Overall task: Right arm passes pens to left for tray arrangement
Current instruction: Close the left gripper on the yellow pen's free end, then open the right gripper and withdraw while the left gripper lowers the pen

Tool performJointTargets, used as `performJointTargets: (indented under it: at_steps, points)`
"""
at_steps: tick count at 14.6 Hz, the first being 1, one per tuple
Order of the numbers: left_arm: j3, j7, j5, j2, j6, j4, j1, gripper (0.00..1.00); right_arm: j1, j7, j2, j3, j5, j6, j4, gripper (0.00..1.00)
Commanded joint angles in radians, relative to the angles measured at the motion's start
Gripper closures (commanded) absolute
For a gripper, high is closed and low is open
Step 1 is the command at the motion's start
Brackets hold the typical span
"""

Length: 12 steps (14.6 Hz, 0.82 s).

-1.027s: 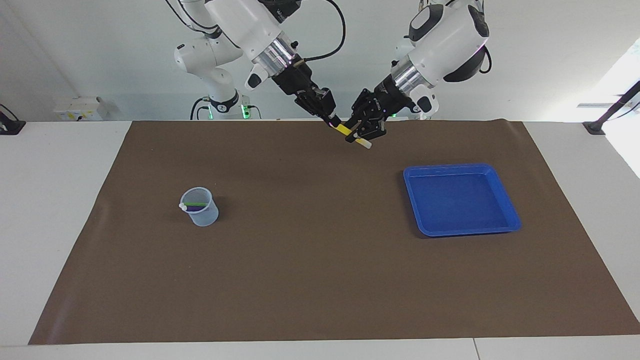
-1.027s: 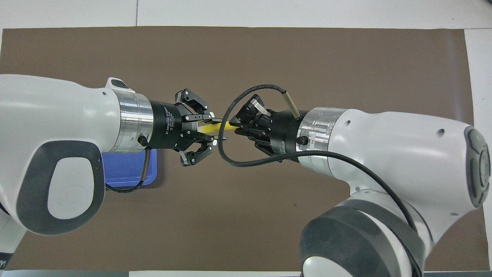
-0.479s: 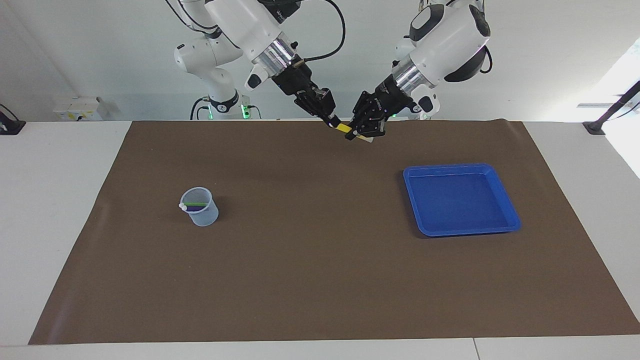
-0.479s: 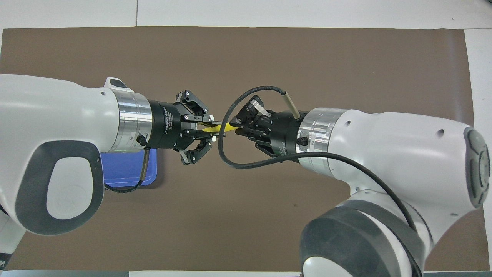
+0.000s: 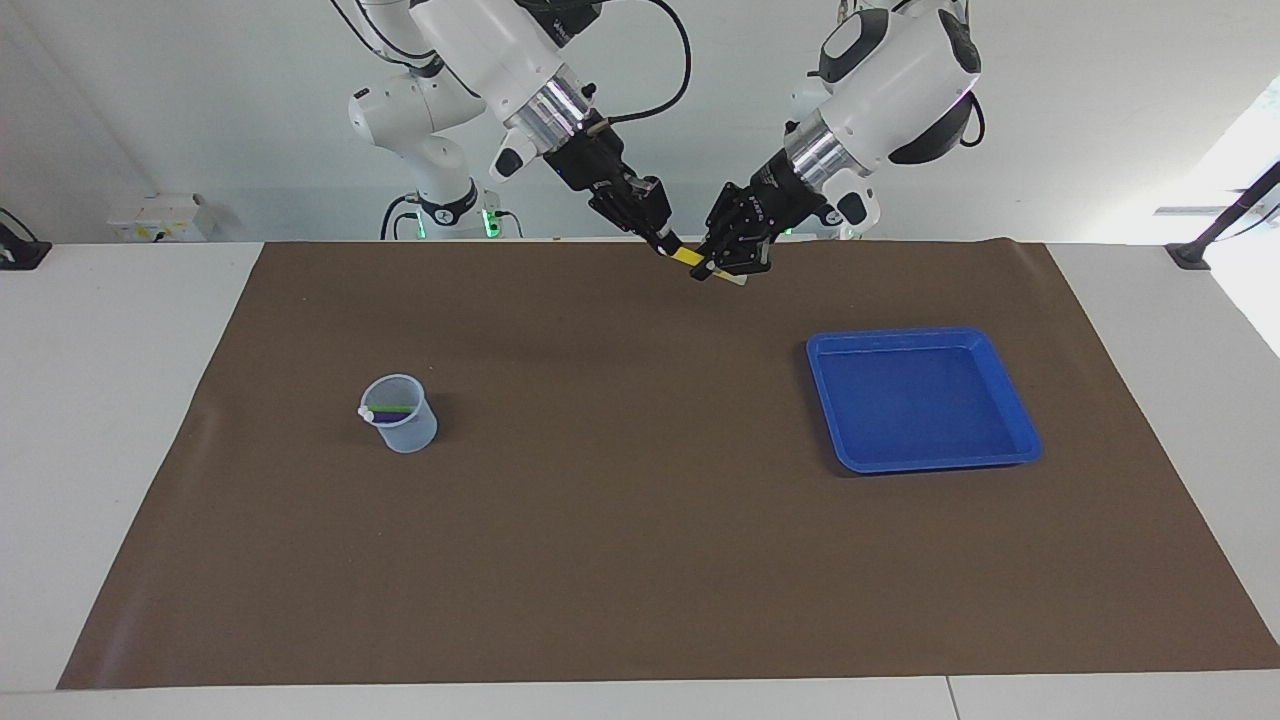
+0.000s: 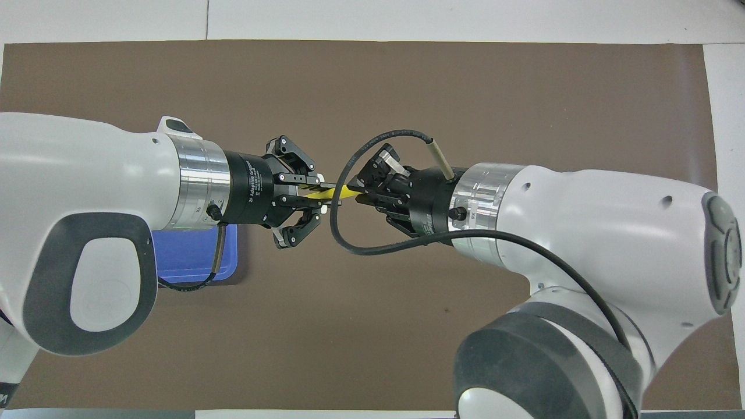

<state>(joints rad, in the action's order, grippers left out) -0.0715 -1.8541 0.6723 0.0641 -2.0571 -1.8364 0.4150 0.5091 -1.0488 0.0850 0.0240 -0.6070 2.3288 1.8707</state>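
Note:
Both grippers hold the yellow pen [image 5: 689, 258] [image 6: 347, 190] in the air, over the middle of the brown mat. My right gripper [image 5: 668, 243] [image 6: 358, 192] is shut on one end. My left gripper [image 5: 722, 265] [image 6: 317, 193] is shut on the part toward the whitish cap [image 5: 737, 281]. The blue tray [image 5: 920, 336] lies on the mat toward the left arm's end, and in the overhead view only a corner of the tray [image 6: 186, 256] shows under the left arm. The green pen [image 5: 392, 408] and the purple pen [image 5: 384, 417] sit in the cup.
A small translucent cup [image 5: 405, 430] stands on the mat toward the right arm's end; the right arm hides it in the overhead view. A black cable [image 6: 372, 247] loops above the right gripper. The brown mat [image 5: 640, 560] covers most of the white table.
My left gripper's fingers closed onto the yellow pen. The right gripper has kept its hold, and the pen has stayed almost in place.

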Motion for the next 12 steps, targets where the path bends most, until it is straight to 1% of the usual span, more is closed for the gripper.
performJointTargets:
  at_steps: [1,5,7,9,10,11,12]
  points:
    - [0.013,0.016,0.004,0.025,-0.034,-0.035,-0.018,1.00,-0.012,0.038,0.024,-0.002,-0.022,0.003,0.028,0.00]
    - [0.015,0.044,0.003,0.025,-0.031,-0.037,-0.036,1.00,-0.033,0.081,0.024,-0.006,-0.016,-0.058,0.018,0.00]
    - [0.015,0.174,-0.003,0.036,-0.022,-0.069,-0.076,1.00,-0.063,0.178,0.030,-0.009,-0.007,-0.129,0.015,0.00]
    - [0.015,0.353,-0.005,0.069,-0.018,-0.142,-0.125,1.00,-0.113,0.353,0.035,-0.009,-0.004,-0.198,0.022,0.00]
    - [0.015,0.450,-0.010,0.088,-0.017,-0.176,-0.145,1.00,-0.133,0.477,0.047,-0.009,0.009,-0.210,0.047,0.00]
    - [0.015,0.548,-0.048,0.094,-0.014,-0.203,-0.156,1.00,-0.147,0.600,0.055,-0.010,0.029,-0.253,0.054,0.00]
    - [0.013,0.650,-0.103,0.094,0.010,-0.219,-0.179,1.00,-0.187,0.725,0.053,-0.010,0.059,-0.319,0.045,0.00]
